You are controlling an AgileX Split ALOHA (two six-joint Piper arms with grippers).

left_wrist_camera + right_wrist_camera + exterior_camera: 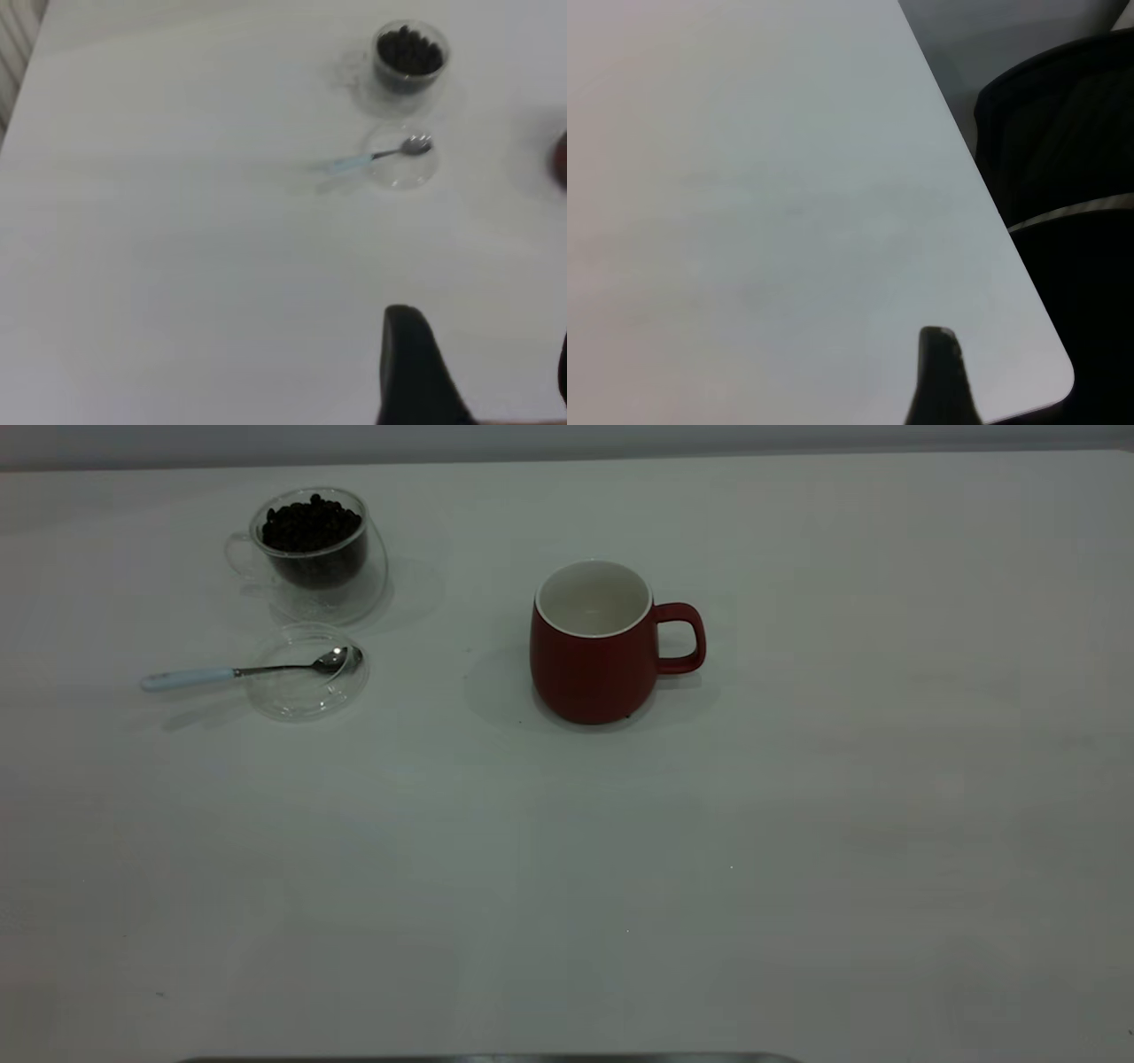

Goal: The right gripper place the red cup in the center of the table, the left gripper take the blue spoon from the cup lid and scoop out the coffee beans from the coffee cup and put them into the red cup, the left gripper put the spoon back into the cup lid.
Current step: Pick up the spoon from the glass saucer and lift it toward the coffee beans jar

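The red cup [595, 657] stands upright near the middle of the table [620, 868], handle to the right, its white inside empty. The coffee cup [312, 567], heaped with coffee beans [310, 521], stands at the far left. In front of it, the blue spoon [239, 671] rests with its bowl in the cup lid [306, 691] and its handle pointing left. In the left wrist view, my left gripper [485, 354] is open and empty, well away from the spoon [376, 157], lid [400, 168] and coffee cup [409, 60]. My right gripper [1010, 376] hovers empty over the table's corner, one finger [939, 376] showing.
The table's rounded corner and edge [1059, 372] lie beside my right gripper, with a dark chair [1063, 159] beyond. A sliver of the red cup [562, 159] shows in the left wrist view. Neither arm appears in the exterior view.
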